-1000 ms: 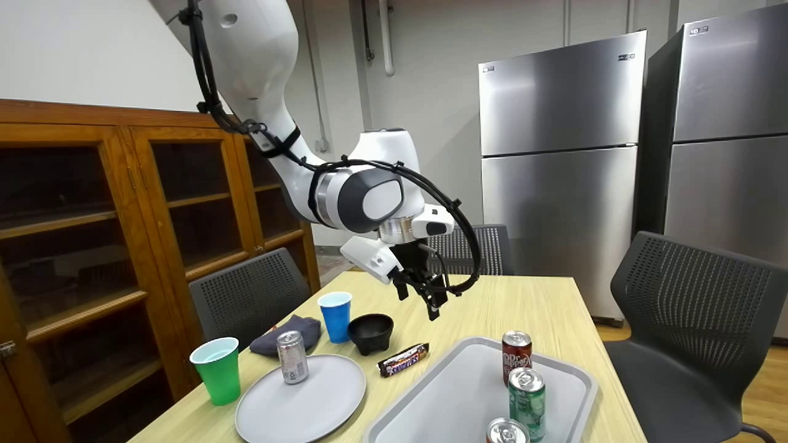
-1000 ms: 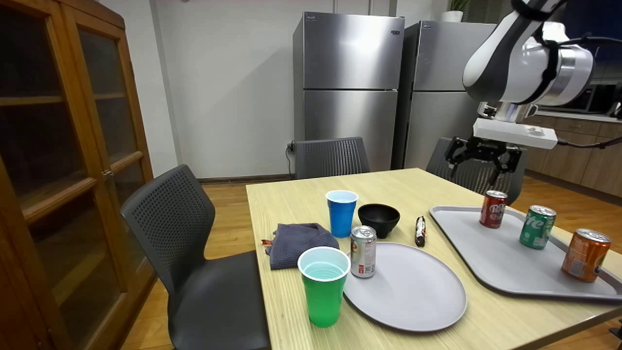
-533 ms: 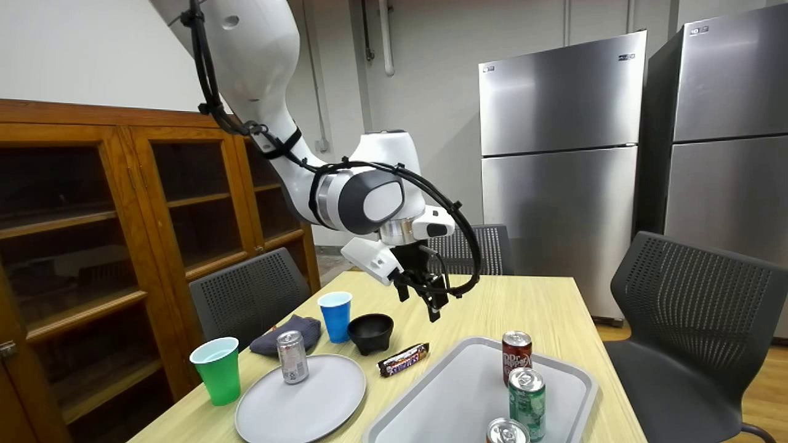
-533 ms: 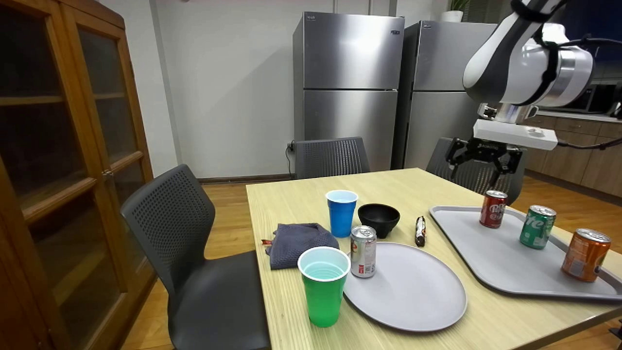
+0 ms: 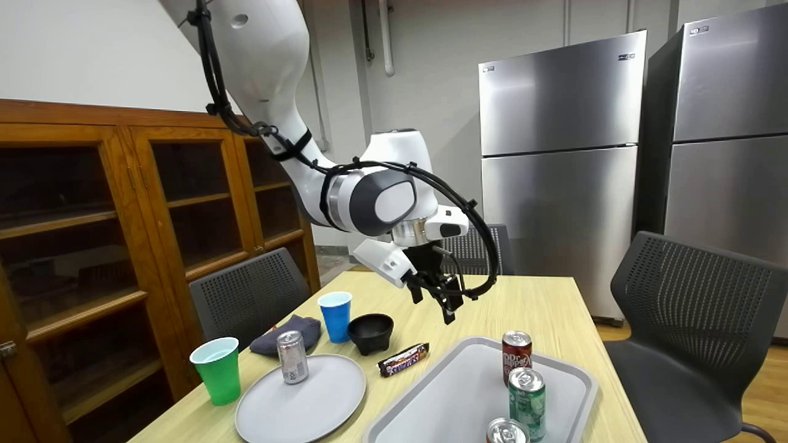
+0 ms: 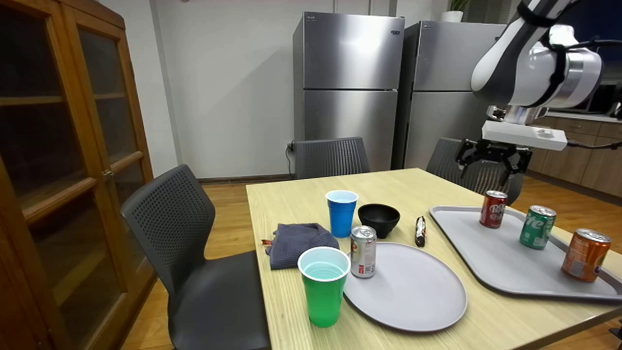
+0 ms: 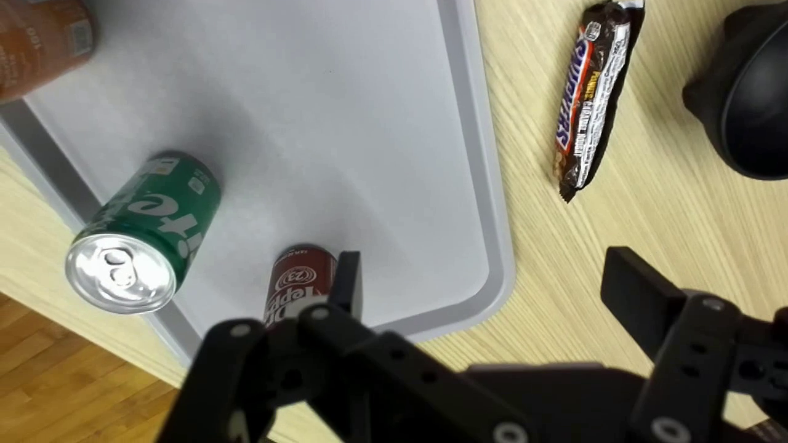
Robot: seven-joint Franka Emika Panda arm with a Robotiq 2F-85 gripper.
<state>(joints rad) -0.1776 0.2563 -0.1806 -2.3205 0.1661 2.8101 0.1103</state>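
My gripper point(image 7: 486, 280) hangs open above the table, with nothing between its fingers. Below it in the wrist view lies a rounded corner of the grey tray point(image 7: 394, 154). A dark red Dr Pepper can point(image 6: 493, 210) stands on the tray near that corner; in the wrist view one finger point(image 7: 349, 286) partly hides it. Also upright on the tray are a green Sprite can point(image 6: 537, 227) and an orange can point(image 6: 586, 255). Between tray and black bowl point(image 5: 370, 333), a Snickers bar point(image 5: 404, 360) lies on the wood. The gripper touches none of these.
A grey round plate point(image 6: 413, 291) bears a silver can point(image 6: 363, 253) near its edge. Around it stand a green cup point(image 6: 324, 296) and a blue cup point(image 6: 341, 216), with a dark folded cloth point(image 6: 299, 245). Chairs point(image 5: 683, 332) flank the light wooden table point(image 5: 529, 301).
Over the last half second the arm and gripper have shifted slightly right in both exterior views. The jaws have stayed open, and the objects on the table have not moved.
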